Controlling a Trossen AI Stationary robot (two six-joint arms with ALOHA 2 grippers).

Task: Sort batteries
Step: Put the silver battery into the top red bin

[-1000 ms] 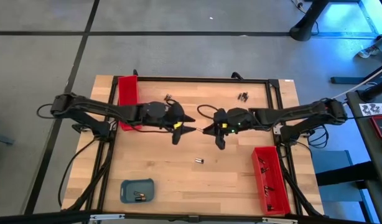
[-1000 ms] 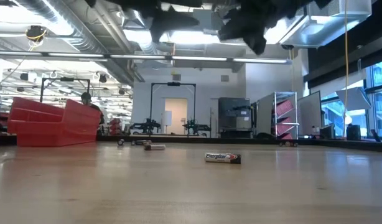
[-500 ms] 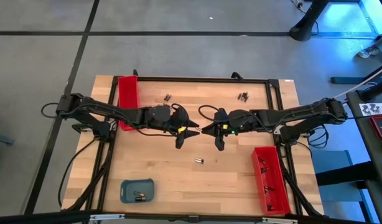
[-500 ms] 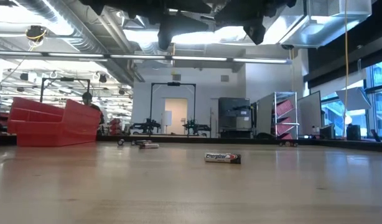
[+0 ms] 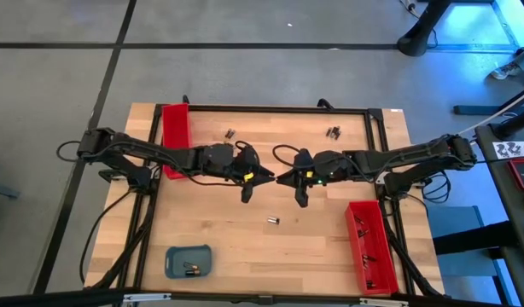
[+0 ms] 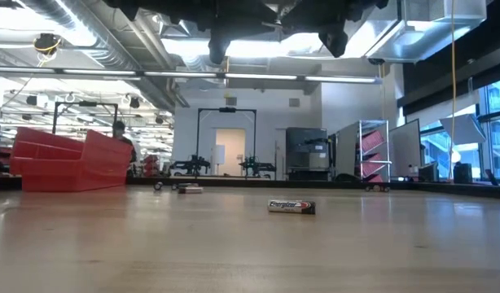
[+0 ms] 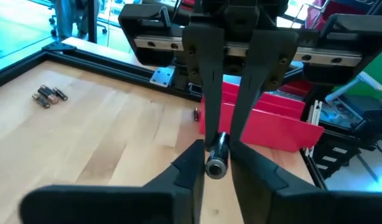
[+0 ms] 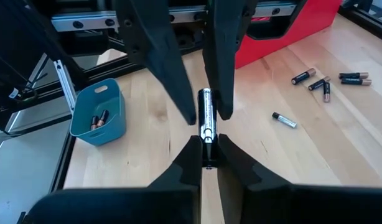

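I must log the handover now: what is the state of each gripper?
Left gripper: jaws closing around the battery, grip not certain.
Right gripper: jaws shut on the same battery.

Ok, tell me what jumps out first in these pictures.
The two dark arms meet tip to tip over mid-table: the right hand grips one battery by its end, with the left hand right at the other end. Next come the two long red trays, one beside the left arm and one beside the right arm, and a lone battery lying on the bare wood between them.
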